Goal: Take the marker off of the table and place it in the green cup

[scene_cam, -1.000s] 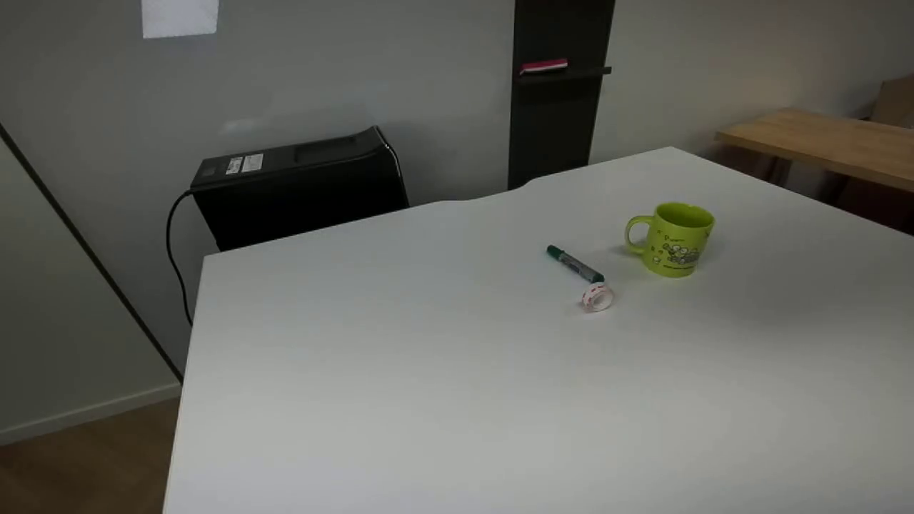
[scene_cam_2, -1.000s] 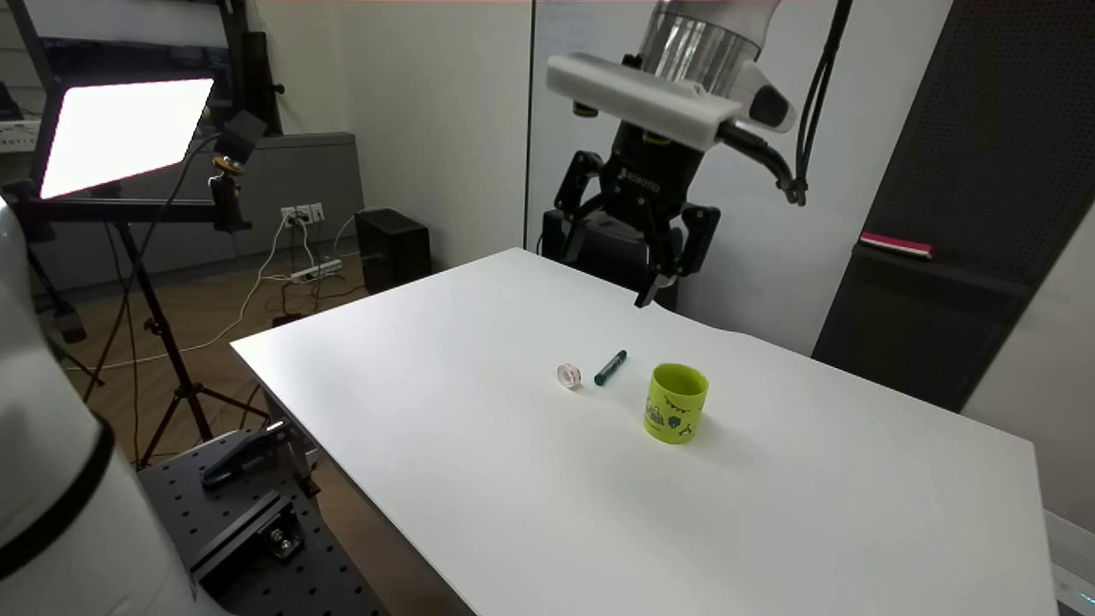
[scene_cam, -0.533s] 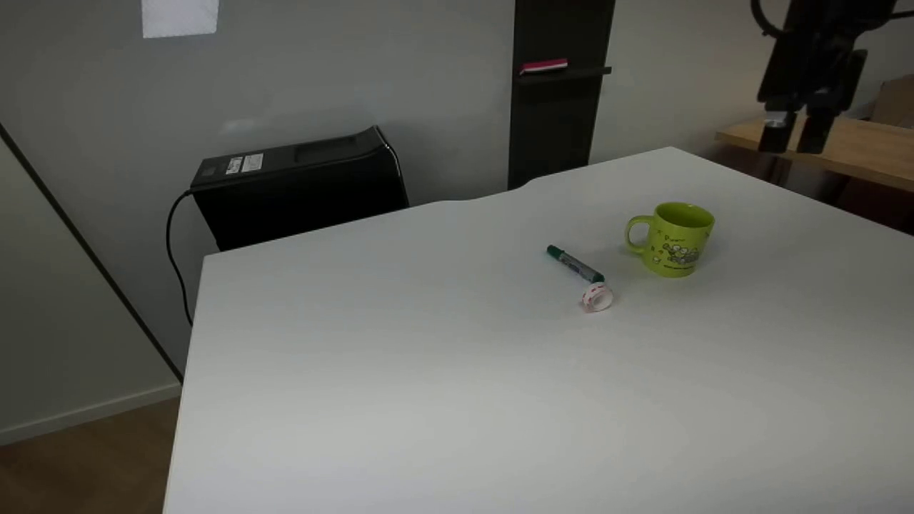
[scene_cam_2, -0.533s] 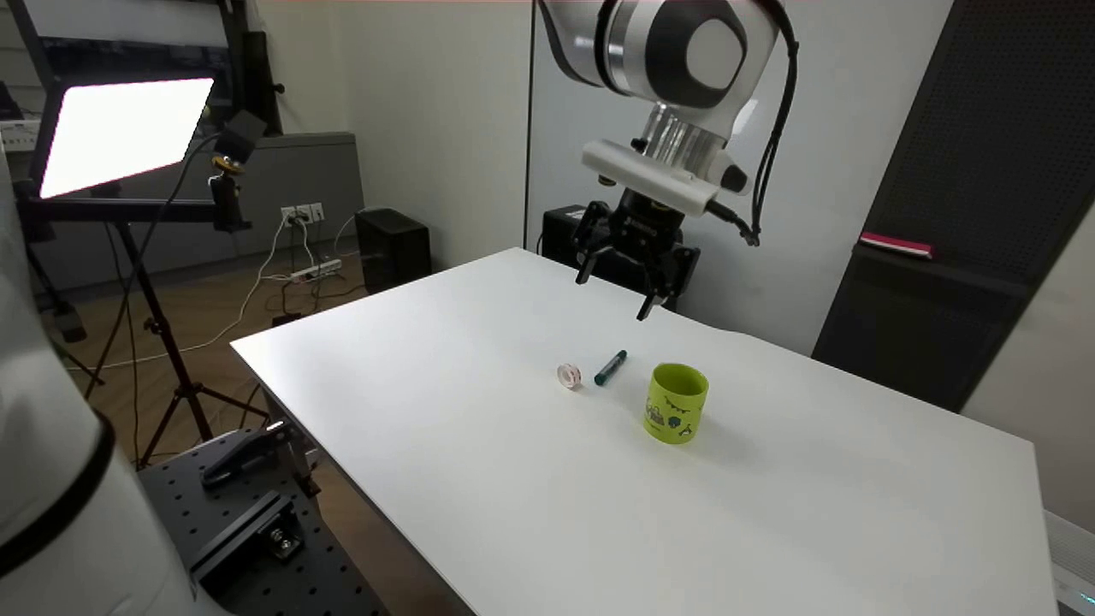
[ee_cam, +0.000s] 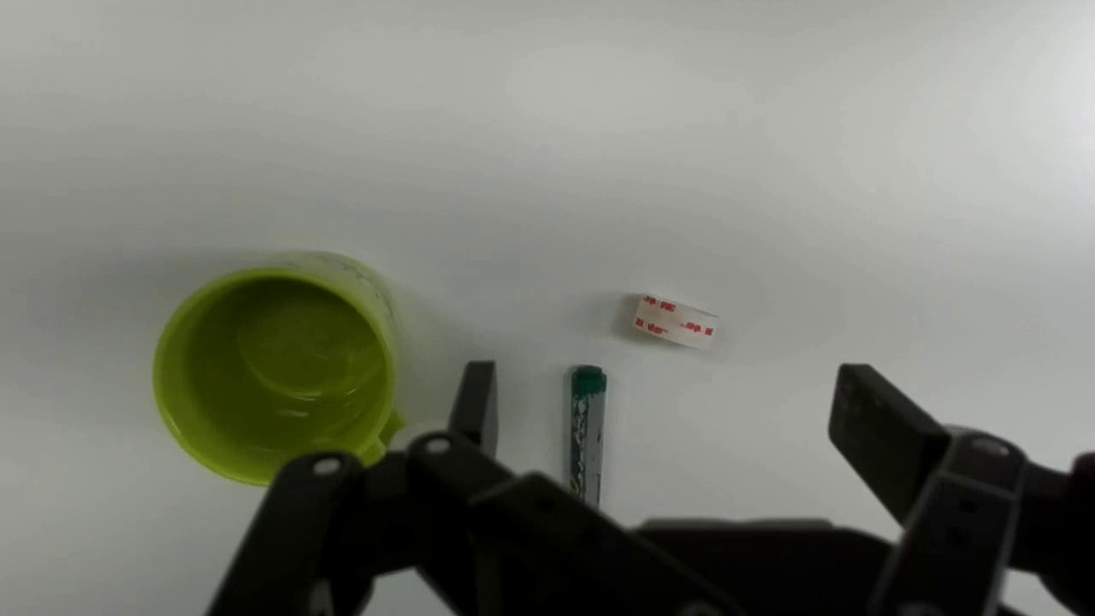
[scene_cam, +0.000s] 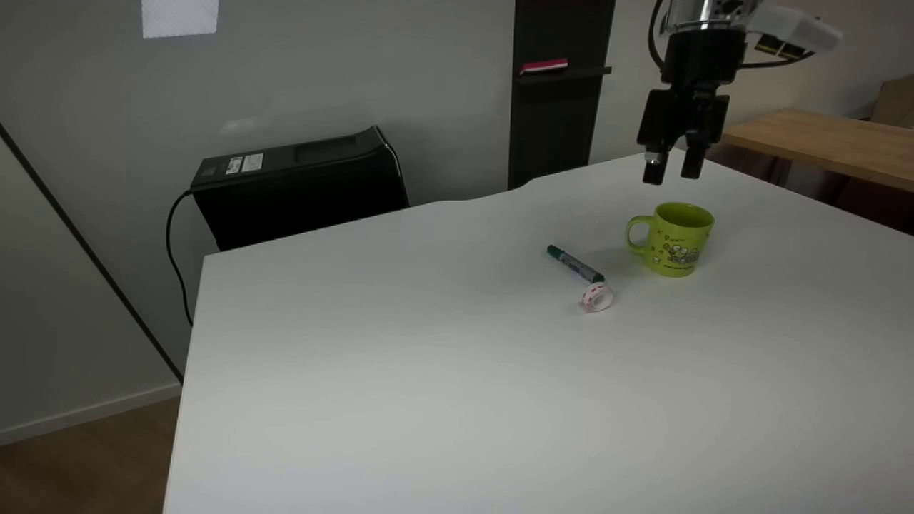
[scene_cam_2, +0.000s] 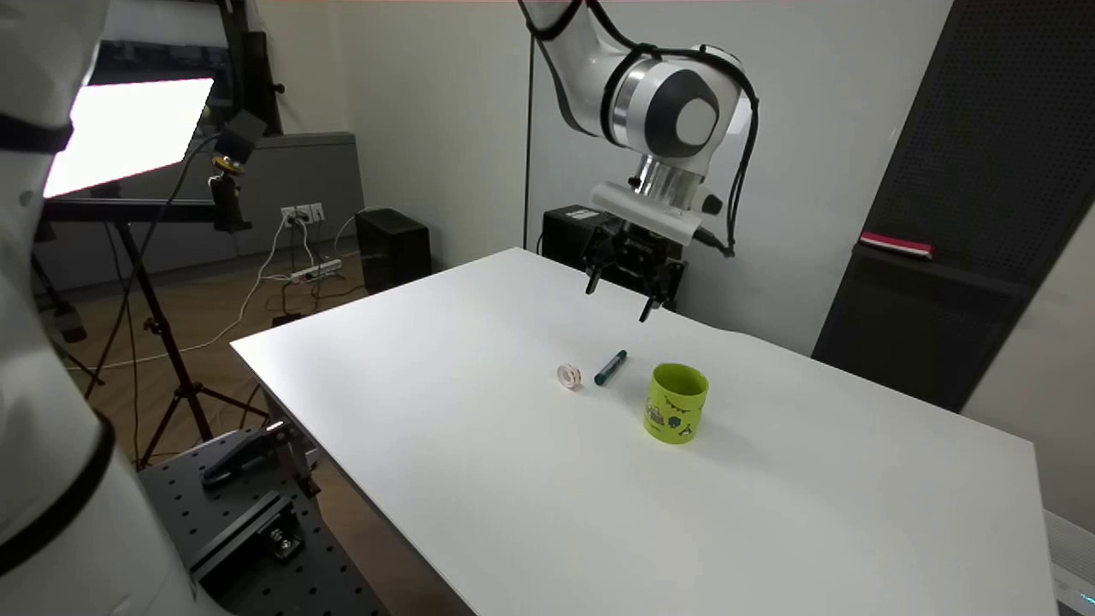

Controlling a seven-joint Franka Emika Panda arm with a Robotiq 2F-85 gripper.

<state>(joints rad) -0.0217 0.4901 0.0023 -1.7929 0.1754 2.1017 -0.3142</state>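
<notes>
The marker (scene_cam: 575,264) is a thin stick with a green end and a grey printed barrel. It lies on the white table (scene_cam: 400,371), and shows in an exterior view (scene_cam_2: 611,368). The green cup (scene_cam: 677,243) stands upright beside it with its handle toward the marker. My gripper (scene_cam: 673,173) is open and empty, above the table. It also hangs over the table in an exterior view (scene_cam_2: 620,299). In the wrist view the marker (ee_cam: 587,436) shows between the open fingers, closer to the left one, its lower part hidden by the gripper. The cup (ee_cam: 274,376) is to the left.
A small tape roll (scene_cam: 597,297) with red print lies just off the marker's end; it also shows in the wrist view (ee_cam: 676,322). A black box-like device (scene_cam: 300,185) stands behind the table's edge. A wooden table (scene_cam: 828,146) is beyond.
My gripper has come into an exterior view from the upper right and moved left and down toward the cup. It stays open. The marker, cup and tape roll have not moved.
</notes>
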